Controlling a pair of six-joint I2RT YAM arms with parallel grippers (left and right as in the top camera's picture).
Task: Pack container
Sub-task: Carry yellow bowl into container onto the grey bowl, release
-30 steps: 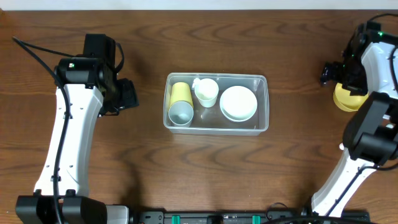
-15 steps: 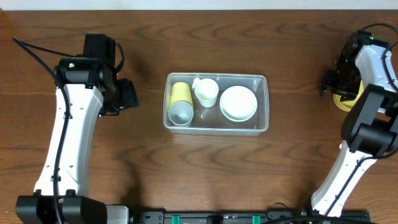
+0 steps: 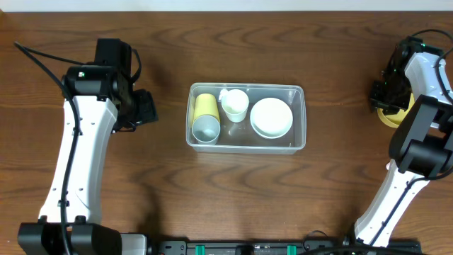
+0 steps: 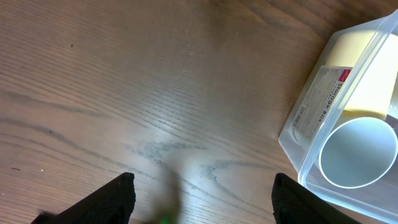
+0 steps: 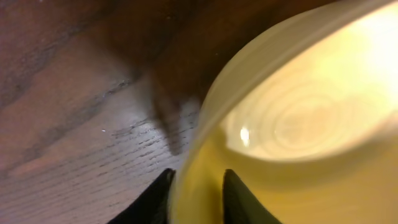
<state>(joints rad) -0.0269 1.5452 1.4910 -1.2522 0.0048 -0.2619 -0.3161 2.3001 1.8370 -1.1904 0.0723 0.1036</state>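
The clear container (image 3: 300, 119) sits mid-table, holding a yellow cup (image 3: 205, 105), a grey-blue cup (image 3: 206, 129), a white cup (image 3: 235, 104) and a white bowl (image 3: 271, 117). At the far right a yellow bowl (image 3: 390, 117) rests on the table, mostly hidden under the right arm. My right gripper (image 5: 198, 196) is closing on that yellow bowl's rim, one finger inside and one outside. Left of the container, my left gripper (image 4: 202, 199) hangs open over bare wood, with the container (image 4: 297, 134) corner at its right.
The brown wooden table (image 3: 212, 191) runs around the container on every side. Both white arm bases stand at the near edge. A black cable (image 3: 35, 55) trails off at the far left.
My right gripper has dropped onto the yellow bowl and its jaws have narrowed around the rim. The left arm and the container's contents have not moved.
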